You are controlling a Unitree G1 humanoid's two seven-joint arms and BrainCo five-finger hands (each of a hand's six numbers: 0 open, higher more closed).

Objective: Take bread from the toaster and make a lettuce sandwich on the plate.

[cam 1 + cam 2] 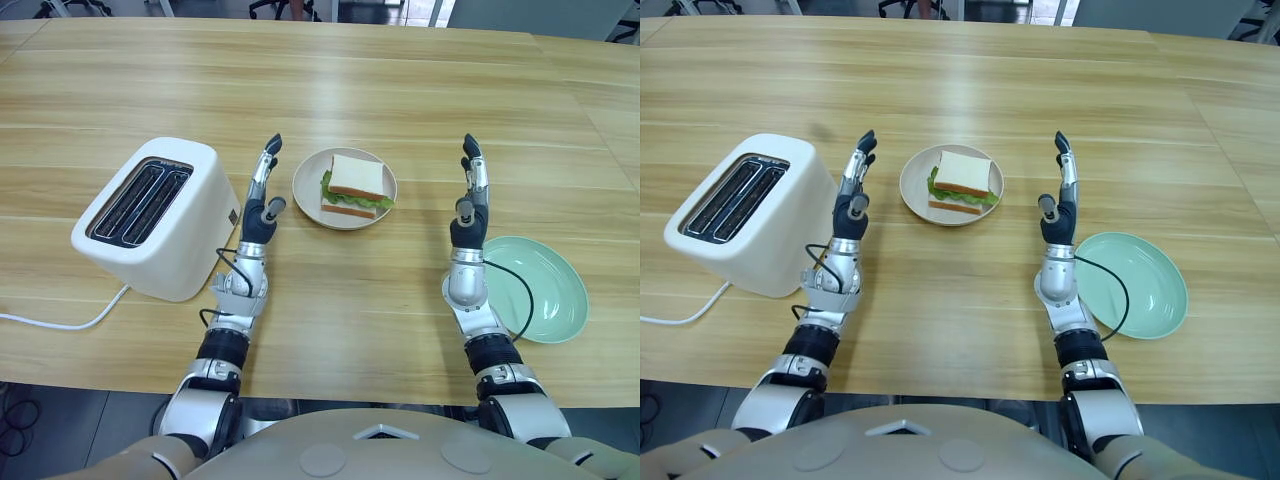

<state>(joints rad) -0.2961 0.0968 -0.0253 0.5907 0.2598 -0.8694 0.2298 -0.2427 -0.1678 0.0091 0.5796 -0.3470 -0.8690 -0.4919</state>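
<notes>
My left hand (264, 196) and right hand (470, 200) stand open and empty, either side of the sandwich (355, 188) on its plate (303, 190)

Cream-white toaster (160, 225) showing dark slots, white cord (70, 322) trailing pale, beige plate (301, 186) carrying white bread (357, 175) (tan crust edging it) over green lettuce (352, 202), mint-green dish (545, 290) showing one even tone, desk (400, 90) showing streaky light wood grain, left hand (265, 195) and right hand (472, 195) wearing silver and black.
</notes>
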